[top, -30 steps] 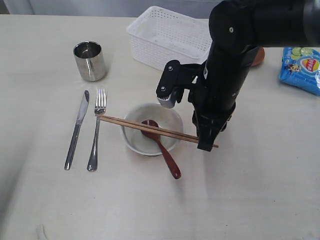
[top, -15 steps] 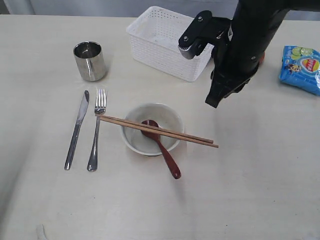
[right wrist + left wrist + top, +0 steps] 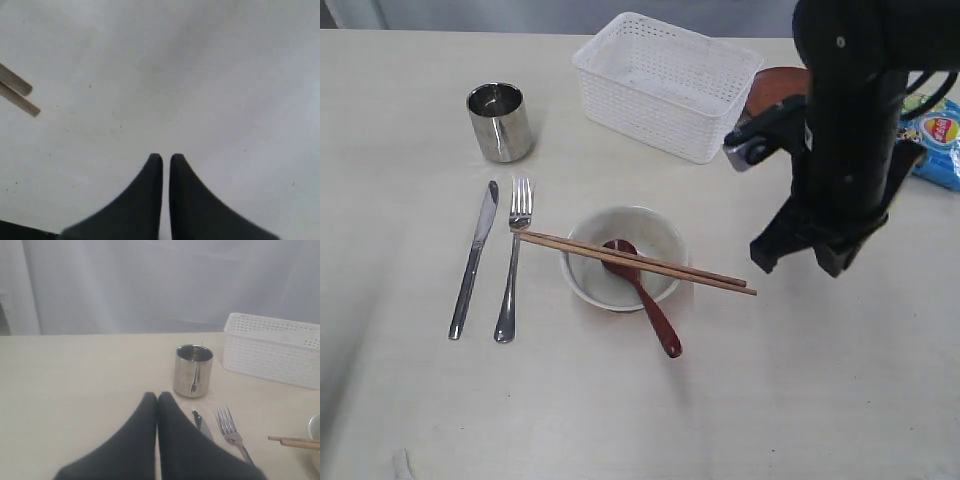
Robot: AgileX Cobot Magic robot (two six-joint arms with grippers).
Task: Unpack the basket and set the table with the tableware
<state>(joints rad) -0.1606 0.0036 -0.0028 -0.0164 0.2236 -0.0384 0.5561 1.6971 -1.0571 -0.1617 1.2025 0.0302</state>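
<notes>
Nearest on the pale table (image 3: pixel 840 400) lies the handle of the red-brown wooden spoon (image 3: pixel 655 310). Its head rests inside the off-white bowl (image 3: pixel 582 285), and the handle leans out over the near rim. The wooden chopsticks (image 3: pixel 705 273) lie side by side across the bowl's rim. One end reaches the fork's neck and the other sticks out past the bowl on the right.

Left of the bowl, the steel fork (image 3: pixel 510 275) and steel knife (image 3: pixel 470 265) lie parallel, just apart, handles toward the near edge.

The right gripper (image 3: pixel 165 156) hangs over bare table just beside the chopsticks' free ends. Its fingers are drawn together with only a sliver between them, and they hold nothing.

The left gripper (image 3: pixel 157 395) sits well above the table on the knife's side, fingers pressed together and empty.

Farther back stands the steel cup (image 3: pixel 500 122), upright, beyond the knife and fork. The white lattice basket (image 3: pixel 640 110) sits behind the bowl. Just beside its right end is the round brown plate (image 3: pixel 775 88), partly hidden by the black arm (image 3: pixel 850 130). A blue chip bag (image 3: pixel 942 140) lies at the far right.
</notes>
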